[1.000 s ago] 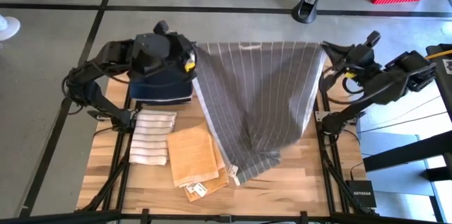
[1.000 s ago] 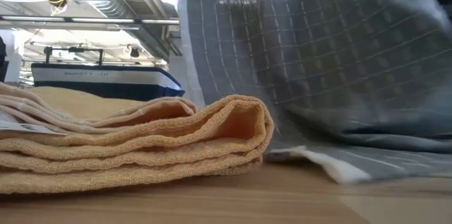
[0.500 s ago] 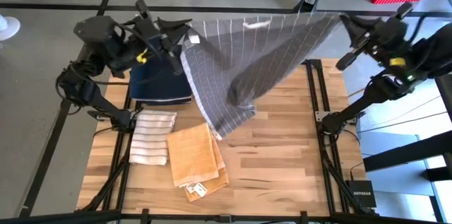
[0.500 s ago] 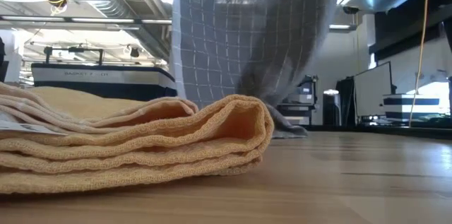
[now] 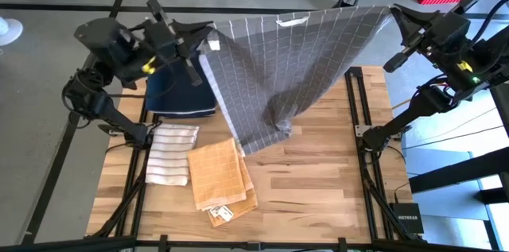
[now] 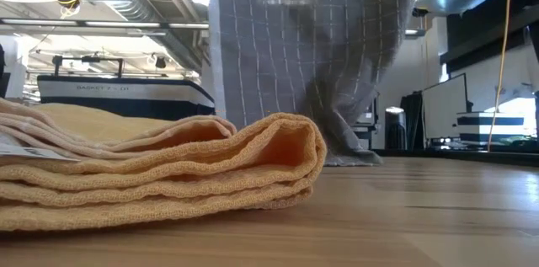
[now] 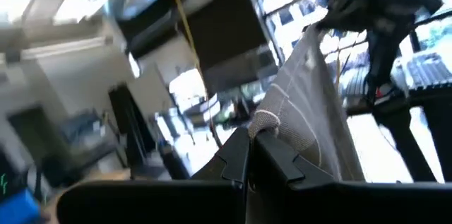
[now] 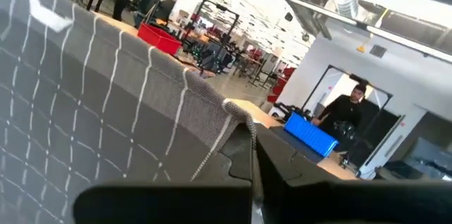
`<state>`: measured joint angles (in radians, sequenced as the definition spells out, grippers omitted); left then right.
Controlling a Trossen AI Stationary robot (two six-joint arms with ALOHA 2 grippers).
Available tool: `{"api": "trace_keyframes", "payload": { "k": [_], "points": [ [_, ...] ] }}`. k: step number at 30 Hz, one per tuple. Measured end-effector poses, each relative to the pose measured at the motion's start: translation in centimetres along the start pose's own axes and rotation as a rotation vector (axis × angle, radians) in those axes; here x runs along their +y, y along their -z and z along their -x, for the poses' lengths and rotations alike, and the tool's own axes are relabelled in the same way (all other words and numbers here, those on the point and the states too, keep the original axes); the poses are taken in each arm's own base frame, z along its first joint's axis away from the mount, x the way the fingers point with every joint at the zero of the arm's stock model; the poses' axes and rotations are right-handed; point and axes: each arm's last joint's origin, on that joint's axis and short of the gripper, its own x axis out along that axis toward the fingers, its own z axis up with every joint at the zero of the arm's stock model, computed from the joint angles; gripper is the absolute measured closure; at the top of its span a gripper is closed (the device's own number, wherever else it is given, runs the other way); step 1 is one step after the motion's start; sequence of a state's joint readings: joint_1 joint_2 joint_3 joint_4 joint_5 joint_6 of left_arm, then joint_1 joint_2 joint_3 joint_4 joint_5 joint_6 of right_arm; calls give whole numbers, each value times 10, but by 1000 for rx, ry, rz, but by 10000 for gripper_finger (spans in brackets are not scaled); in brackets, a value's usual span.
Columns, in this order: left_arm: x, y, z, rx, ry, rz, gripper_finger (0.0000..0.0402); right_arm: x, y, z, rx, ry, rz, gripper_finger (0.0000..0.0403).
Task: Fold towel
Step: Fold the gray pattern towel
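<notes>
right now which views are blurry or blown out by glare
Left wrist view: heavily blurred, with bright windows washed out behind the grey checked cloth towel. Low view: the folded orange waffle towel up close is sharp, and the ceiling lights glare at upper left. Right wrist view: bright overhead lighting, room detail soft. High view: evenly lit and clear.

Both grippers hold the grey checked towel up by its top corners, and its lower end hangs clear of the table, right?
Not quite. Both grippers, left and right, do hold the grey towel, but the low view shows its lower end resting on the table.
</notes>
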<state>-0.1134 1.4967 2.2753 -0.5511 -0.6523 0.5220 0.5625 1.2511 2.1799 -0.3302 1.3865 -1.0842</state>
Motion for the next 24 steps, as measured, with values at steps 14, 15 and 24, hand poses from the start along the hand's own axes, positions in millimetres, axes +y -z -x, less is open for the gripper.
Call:
{"api": "trace_keyframes", "payload": {
  "k": [14, 15, 24],
  "points": [
    [11, -23, 6, -181, -118, -153, 394, -9, -18, -1, -240, 24, 88, 398],
    [13, -21, 4, -170, -127, -163, 394, -12, -17, -2, -239, 35, 86, 398],
    [22, 6, -14, 4, -124, -177, 394, -28, 4, -4, -51, 85, 22, 398]
  ]
}}
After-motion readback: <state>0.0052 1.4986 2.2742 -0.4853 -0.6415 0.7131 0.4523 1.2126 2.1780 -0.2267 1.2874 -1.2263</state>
